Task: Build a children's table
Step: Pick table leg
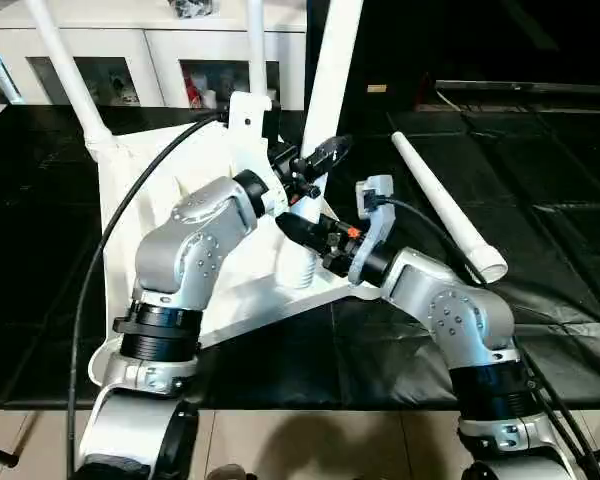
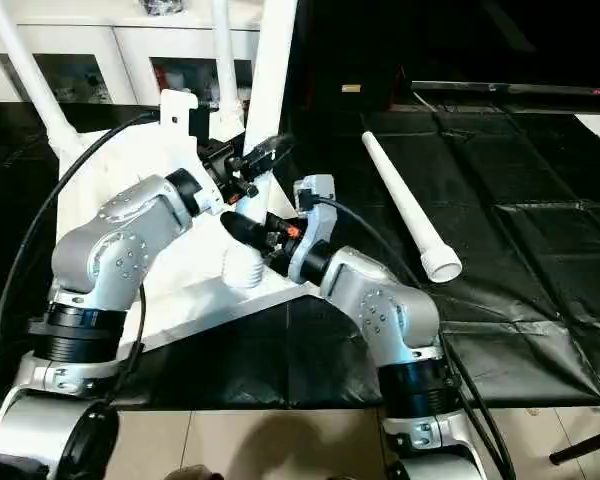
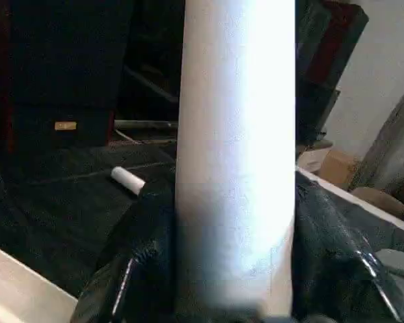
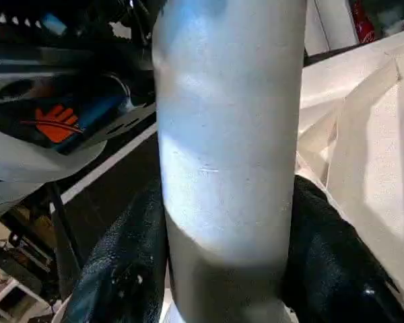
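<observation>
**Both grippers clamped on one upright leg**

The white plastic rectangular tabletop [image 1: 130, 190] lies upside down, ribbed underside up, on the black mat [image 1: 540, 200], towards its left edge. Two long white tapered tube legs [image 1: 65, 70] already stand from its far corner sockets. The left gripper [image 1: 315, 165] has its black fingers [image 3: 124, 276] pressed against both sides of a third white tube leg [image 1: 330, 80], which is held in the air over the tabletop. Just below it, the right gripper [image 1: 305, 230] holds the same leg near its base, fingers [image 4: 121, 269] tight on either side. A fourth white tapered leg [image 1: 445, 205] lies loose on the mat, right of the tabletop
</observation>
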Controlling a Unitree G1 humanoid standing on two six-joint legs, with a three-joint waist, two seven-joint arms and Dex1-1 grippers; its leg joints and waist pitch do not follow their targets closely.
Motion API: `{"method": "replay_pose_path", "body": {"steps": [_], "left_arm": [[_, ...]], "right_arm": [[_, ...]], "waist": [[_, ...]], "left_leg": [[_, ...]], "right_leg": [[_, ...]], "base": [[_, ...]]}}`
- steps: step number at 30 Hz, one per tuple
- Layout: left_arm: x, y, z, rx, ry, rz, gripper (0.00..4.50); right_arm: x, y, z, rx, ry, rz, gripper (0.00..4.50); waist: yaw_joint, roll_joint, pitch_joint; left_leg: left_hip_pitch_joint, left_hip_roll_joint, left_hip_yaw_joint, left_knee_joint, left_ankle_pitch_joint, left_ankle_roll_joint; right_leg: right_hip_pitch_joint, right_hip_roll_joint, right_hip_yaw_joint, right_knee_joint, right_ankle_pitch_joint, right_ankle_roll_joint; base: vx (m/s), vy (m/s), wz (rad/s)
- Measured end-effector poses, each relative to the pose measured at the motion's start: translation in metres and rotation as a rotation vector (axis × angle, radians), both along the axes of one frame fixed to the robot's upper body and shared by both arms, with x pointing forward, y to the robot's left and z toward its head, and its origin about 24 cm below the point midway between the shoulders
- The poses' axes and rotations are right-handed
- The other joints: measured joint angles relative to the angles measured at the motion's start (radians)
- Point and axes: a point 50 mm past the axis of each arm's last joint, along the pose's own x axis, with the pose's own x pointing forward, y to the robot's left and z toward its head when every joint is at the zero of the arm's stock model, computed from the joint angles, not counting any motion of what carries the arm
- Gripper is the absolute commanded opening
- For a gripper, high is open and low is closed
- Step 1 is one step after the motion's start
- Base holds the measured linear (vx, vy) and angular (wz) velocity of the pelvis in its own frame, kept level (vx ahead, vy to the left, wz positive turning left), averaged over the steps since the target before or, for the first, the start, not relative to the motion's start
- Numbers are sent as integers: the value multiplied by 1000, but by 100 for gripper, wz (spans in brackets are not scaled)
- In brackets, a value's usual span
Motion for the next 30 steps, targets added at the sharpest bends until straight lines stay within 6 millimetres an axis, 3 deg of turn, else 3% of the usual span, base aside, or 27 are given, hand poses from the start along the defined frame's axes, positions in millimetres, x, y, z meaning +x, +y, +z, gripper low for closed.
{"method": "replay_pose_path", "body": {"steps": [2,7,11,16,22,28,29,30], "left_arm": [[0,2,2,-43,22,-13,255],[-1,5,9,-97,19,-51,289],[-4,8,11,-150,49,-148,315],[-11,10,23,-251,63,-332,315],[-32,16,23,-338,116,-652,315],[-41,21,29,-462,136,-790,315],[-42,21,29,-467,138,-800,287],[-43,22,29,-468,141,-811,287]], "right_arm": [[0,-2,2,5,-11,17,193],[-1,-10,-2,21,8,49,191],[-5,-18,7,36,-41,130,191],[-16,-28,11,53,-78,266,191],[-33,-45,12,67,-102,492,191],[-41,-46,17,78,-129,614,191],[-41,-46,17,79,-131,621,191],[-42,-47,17,80,-133,631,191]], "waist": [[0,0,0],[0,0,0],[1,0,0],[3,0,0],[4,0,0],[5,0,0],[5,0,0],[6,0,0]], "left_leg": [[0,0,0,0,0,0],[0,0,0,0,0,0],[0,0,0,0,1,2],[0,0,0,1,1,3],[0,0,0,1,3,6],[1,0,0,3,4,7],[1,0,0,4,4,7],[1,0,0,4,4,7]], "right_leg": [[0,0,0,0,0,0],[0,0,0,0,0,-1],[0,0,0,0,1,-1],[1,0,0,0,1,-1],[1,0,0,1,1,-1],[1,0,0,3,1,-1],[1,0,0,3,0,-1],[1,0,0,3,0,-1]], "base": [[0,0,0],[0,0,0],[0,0,0],[0,0,0],[0,0,0],[0,0,0],[0,0,0],[0,0,0]]}}
